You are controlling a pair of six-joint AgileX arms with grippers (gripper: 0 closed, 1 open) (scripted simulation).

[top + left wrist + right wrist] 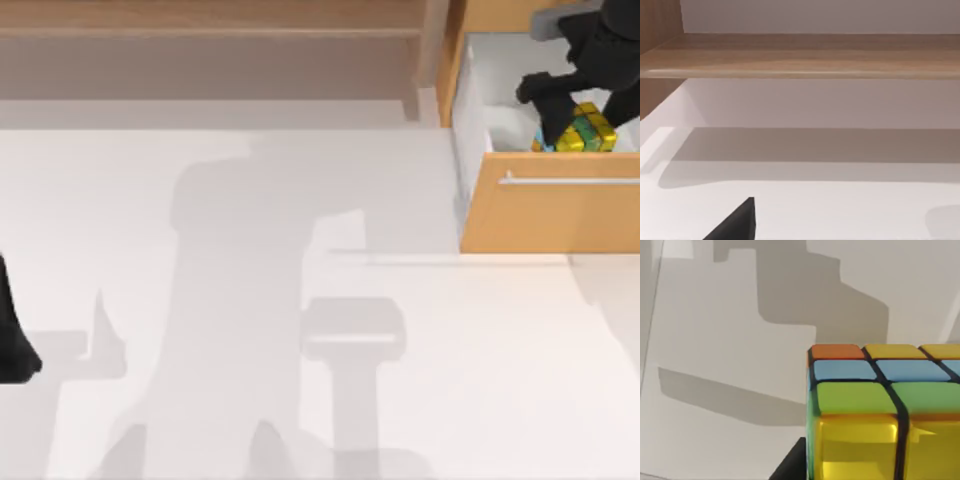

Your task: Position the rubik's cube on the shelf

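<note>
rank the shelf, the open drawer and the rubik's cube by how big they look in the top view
1. open drawer at the right.
2. shelf, the long board across the top.
3. rubik's cube, smallest, inside the drawer under the right pincer.

The shelf sits higher, nearer the camera, so its size may be overstated.

the rubik's cube (pixel 585 132) sits in the open drawer (pixel 550 210) at the table's right, the shelf (pixel 210 30) along the back.
</note>
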